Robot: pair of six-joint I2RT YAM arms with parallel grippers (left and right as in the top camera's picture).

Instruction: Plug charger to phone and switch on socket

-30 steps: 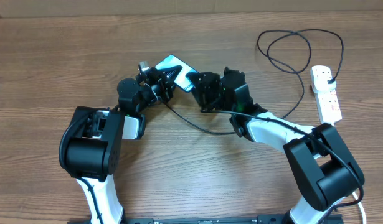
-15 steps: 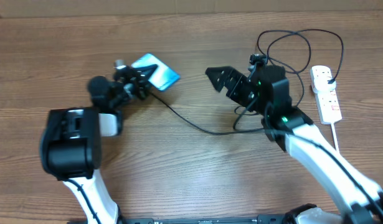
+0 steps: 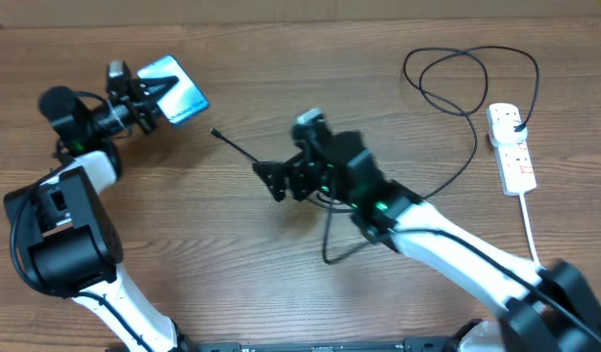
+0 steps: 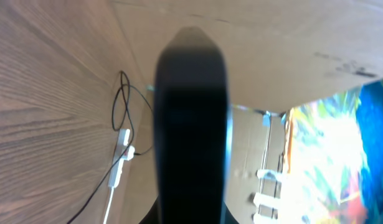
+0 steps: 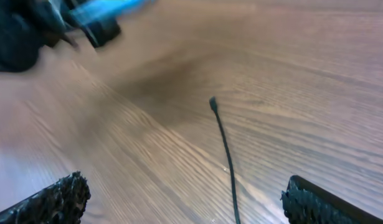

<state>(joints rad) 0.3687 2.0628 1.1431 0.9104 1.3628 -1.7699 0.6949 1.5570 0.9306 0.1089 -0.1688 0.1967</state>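
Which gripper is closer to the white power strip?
Right. The right gripper hovers near the middle, well left of the power strip; the left gripper is at the far-left end, clamping the phone.

Both arms are built of glossy white link shells joined by black housings. The left arm point(image 3: 61, 230) has a big, rounded black block near the tabletop's point(image 3: 232, 284) front left corner, a white link beneath it, and a thin black cable looping along its outer side. The right arm point(image 3: 456, 244) has a long white link edged by a dark cable, and its black wrist section carries small green lights. The left gripper point(image 3: 149, 96) is black. The right gripper point(image 3: 271, 181) has black fingers point(image 5: 57, 199), one rough and knobbly.
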